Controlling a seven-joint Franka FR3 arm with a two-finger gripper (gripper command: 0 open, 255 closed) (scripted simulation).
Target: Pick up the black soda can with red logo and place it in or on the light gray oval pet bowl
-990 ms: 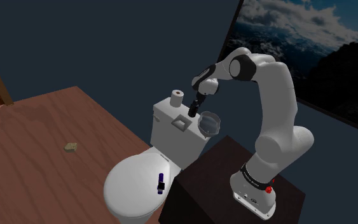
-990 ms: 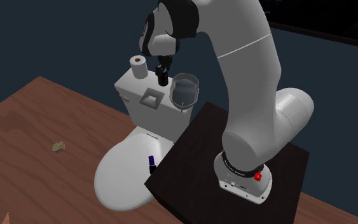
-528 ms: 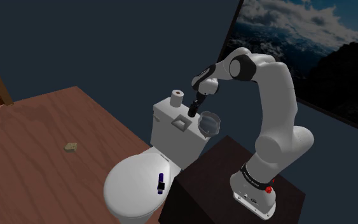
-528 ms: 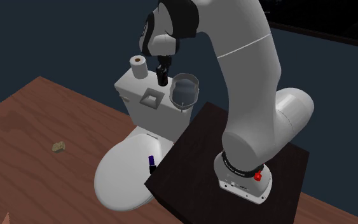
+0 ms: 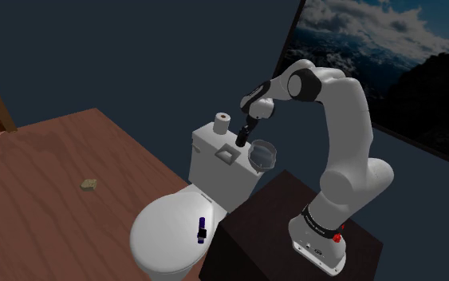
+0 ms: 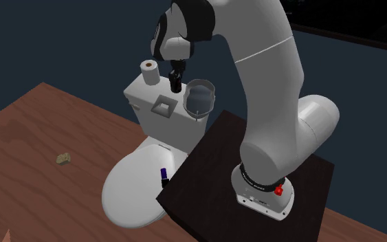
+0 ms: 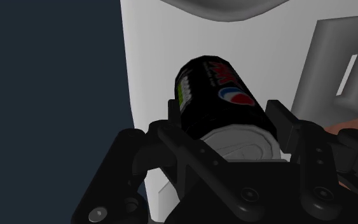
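Can clasped, bowl close beside it

We see the pincer (image 7: 225, 130) closed on the black soda can (image 7: 217, 95) near its silver end, over the white toilet tank (image 5: 213, 156) in the upper middle of the shoulder view. The light gray pet bowl (image 5: 265, 155) perches at the tank's edge just beside it. We judge a swinging can could knock the bowl off, or slip from so short a grip.

Dim, flat, even light throughout; soft shading, muted colours.
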